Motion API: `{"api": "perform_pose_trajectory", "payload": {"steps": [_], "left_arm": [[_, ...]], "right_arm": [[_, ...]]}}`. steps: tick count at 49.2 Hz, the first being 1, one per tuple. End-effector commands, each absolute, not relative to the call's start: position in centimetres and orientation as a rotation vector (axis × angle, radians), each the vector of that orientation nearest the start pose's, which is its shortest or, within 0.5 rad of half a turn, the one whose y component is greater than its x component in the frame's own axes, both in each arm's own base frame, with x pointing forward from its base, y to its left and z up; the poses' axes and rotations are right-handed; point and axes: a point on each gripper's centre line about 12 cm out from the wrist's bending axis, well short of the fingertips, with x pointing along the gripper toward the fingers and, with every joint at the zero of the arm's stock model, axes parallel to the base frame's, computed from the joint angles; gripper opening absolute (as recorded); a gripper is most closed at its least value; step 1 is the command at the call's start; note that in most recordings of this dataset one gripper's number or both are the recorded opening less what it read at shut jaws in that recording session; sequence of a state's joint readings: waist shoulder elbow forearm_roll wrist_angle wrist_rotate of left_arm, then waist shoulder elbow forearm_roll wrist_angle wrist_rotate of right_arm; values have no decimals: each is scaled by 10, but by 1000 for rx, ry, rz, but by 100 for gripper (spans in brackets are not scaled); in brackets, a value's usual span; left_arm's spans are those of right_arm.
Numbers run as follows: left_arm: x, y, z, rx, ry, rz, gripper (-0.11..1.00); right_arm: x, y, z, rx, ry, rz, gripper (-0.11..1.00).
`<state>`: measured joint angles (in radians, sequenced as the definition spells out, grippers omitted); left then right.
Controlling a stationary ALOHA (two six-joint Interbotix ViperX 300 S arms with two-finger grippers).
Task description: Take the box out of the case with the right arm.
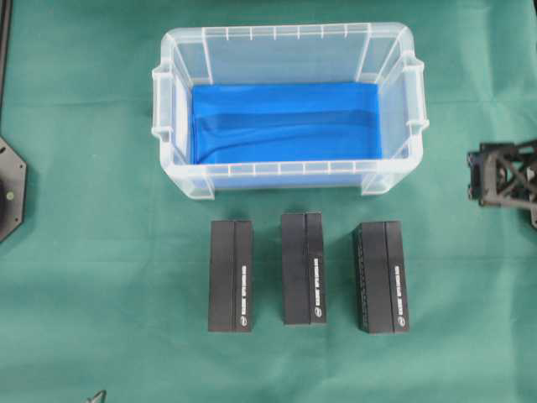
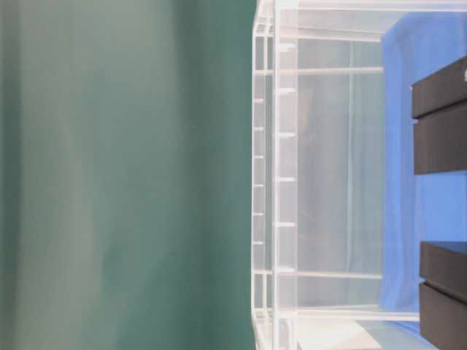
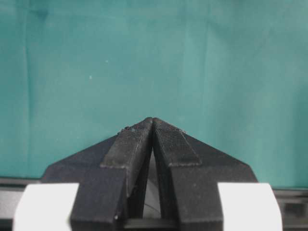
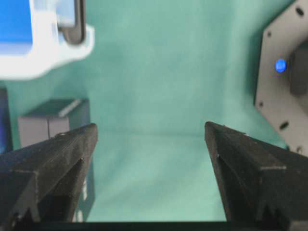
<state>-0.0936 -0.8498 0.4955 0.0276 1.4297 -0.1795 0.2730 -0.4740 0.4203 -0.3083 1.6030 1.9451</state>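
On the far left of the overhead view, a black base plate (image 1: 10, 189) sits at the edge of the green cloth (image 1: 84, 294). The left gripper (image 3: 152, 120) shows only in its own wrist camera: its two ridged fingers (image 3: 130, 144) are pressed together at the tips, clenched on nothing, above bare green cloth.

In the middle stands the case (image 1: 289, 180), a clear plastic bin with handle lips at both short ends and a blue sheet (image 1: 285, 122) covering its floor. Seen from above, only the blue sheet shows inside it.

In front of the case, three black boxes lie side by side on the cloth, apart from one another and from the case wall: the left box (image 1: 230, 275), the middle box (image 1: 303, 268), and the right box (image 1: 381, 276). Each carries small white lettering along its right half.

The table-level view is turned on its side; it shows the case's ribbed wall and, at its right edge, dark box shapes against blue.

At the right edge of the overhead view, the lattice frame of the right arm (image 1: 503, 178) juts in, well clear of the case. The right gripper (image 4: 151, 132) is spread wide and holds nothing; between its fingers (image 4: 62, 149) lies open cloth, with one box and a corner of the case at the upper left.
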Motion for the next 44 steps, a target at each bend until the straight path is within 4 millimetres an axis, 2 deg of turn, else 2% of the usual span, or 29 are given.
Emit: {"api": "perform_pose_trajectory", "payload": {"steps": [1, 13, 21, 27, 44], "left_arm": [[152, -11, 373, -91, 1062, 33, 2], [151, -11, 374, -90, 1059, 32, 2], [151, -11, 374, -91, 1058, 33, 2], [151, -11, 374, -90, 1059, 34, 2], [152, -11, 373, -91, 1064, 35, 2]], "right_arm": [[218, 5, 330, 1146, 832, -1320, 88], [215, -45, 327, 1110, 829, -1292, 88], [215, -66, 326, 1095, 831, -1280, 88], [215, -73, 326, 1091, 837, -1268, 88], [215, -74, 325, 1086, 844, -1267, 88]]}}
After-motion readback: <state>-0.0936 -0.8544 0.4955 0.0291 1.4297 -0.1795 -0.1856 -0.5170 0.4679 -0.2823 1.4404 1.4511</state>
